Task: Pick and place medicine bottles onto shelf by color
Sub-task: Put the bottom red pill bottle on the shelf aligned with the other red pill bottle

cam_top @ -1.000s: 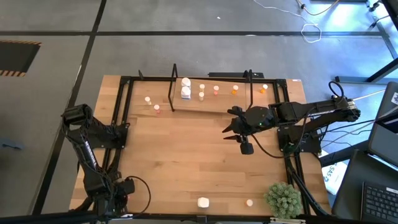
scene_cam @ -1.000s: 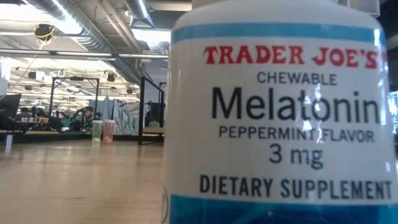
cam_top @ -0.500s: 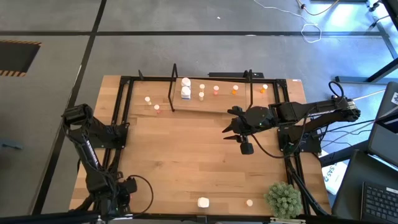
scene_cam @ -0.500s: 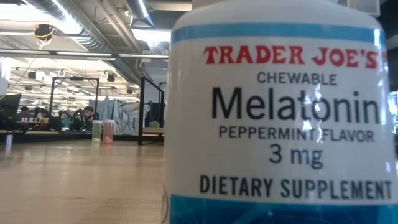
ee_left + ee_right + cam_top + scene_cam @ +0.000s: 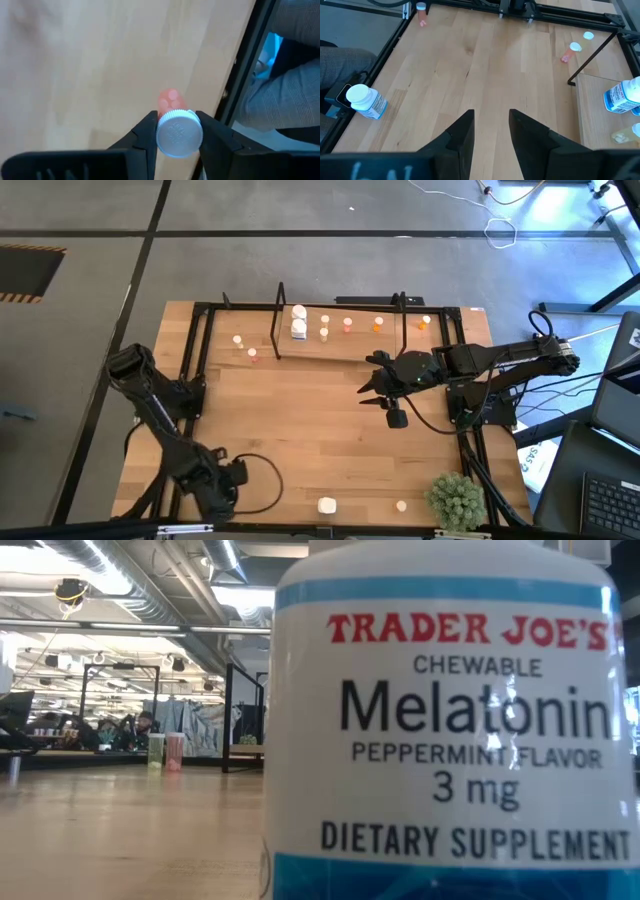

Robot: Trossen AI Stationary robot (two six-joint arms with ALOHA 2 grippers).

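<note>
Landmark: the low shelf with thin black upright end frames and a pale flat base (image 5: 340,345), at the far edge of the wooden table (image 5: 300,430).
Left gripper (image 5: 172,137): near the table's front edge, well apart from the shelf, on its left side; my two dark fingers (image 5: 145,135) hold a small pale pink cylindrical bottle with a white ribbed cap (image 5: 177,131) just below the cap.
Right gripper (image 5: 490,125): hovers just in front of the shelf's right half, fingers a narrow gap apart, holding nothing.
On the shelf: a chunky white bottle with a blue label (image 5: 298,329) at its left end, small pale and orange bottles (image 5: 347,324) strung along to the right.
Off the shelf: one small pink and one small yellow-green bottle just left of its left frame; a chunky white bottle (image 5: 327,505) and a small one (image 5: 401,505) at the front edge, beside a green bushy plant (image 5: 455,500).
Step in hand: I judge the pick is done, and the carry to the shelf is next.
Next move: lift clear, travel to the shelf, and set the pink bottle upright among its like colours.
</note>
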